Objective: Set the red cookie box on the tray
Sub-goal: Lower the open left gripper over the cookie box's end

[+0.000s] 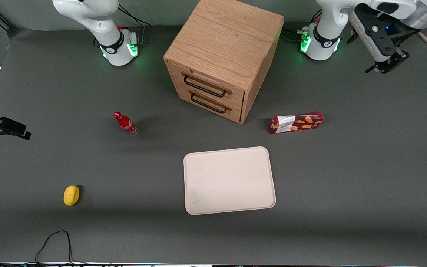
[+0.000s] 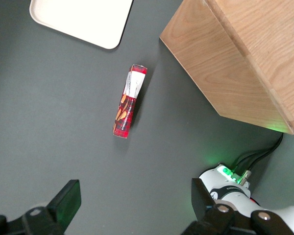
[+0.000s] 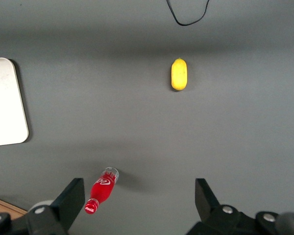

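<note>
Front view is showing nothing done yet: the red cookie box is lying on the table beside the cabinet, near the bare tray, while the end effector is hovering high, wide open, holding nothing.

Left arm: glossy white shell, black joint ring, green base light, black cables. Its gripper, high above the table, has black, widely parted fingers.
</note>
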You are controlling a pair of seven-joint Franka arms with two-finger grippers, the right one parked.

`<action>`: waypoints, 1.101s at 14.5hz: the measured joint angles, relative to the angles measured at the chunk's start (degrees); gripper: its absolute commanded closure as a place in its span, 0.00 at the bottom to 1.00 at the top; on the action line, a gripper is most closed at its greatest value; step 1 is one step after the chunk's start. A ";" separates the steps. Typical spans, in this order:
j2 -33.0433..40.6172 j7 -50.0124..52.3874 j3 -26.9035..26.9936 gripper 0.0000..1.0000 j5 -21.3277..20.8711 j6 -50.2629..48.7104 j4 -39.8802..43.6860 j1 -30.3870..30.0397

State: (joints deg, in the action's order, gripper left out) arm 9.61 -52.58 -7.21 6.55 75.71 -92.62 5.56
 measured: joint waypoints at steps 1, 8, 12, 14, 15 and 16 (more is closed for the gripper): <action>-0.01 -0.44 -0.40 0.00 0.00 0.46 -0.19 0.14; 0.57 -1.27 -1.42 0.00 0.00 7.37 -7.82 1.18; 0.77 -2.97 -1.42 0.00 -0.60 17.20 -19.11 1.43; 0.59 -3.79 -1.47 0.00 -1.47 23.47 -25.10 1.80; 0.39 -3.93 -1.59 0.00 -1.57 26.70 -28.00 2.07; 0.10 -4.03 -1.82 0.00 -1.63 30.22 -30.81 2.36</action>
State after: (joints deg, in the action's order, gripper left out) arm 9.71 -56.61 -9.03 4.92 105.93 -123.43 7.92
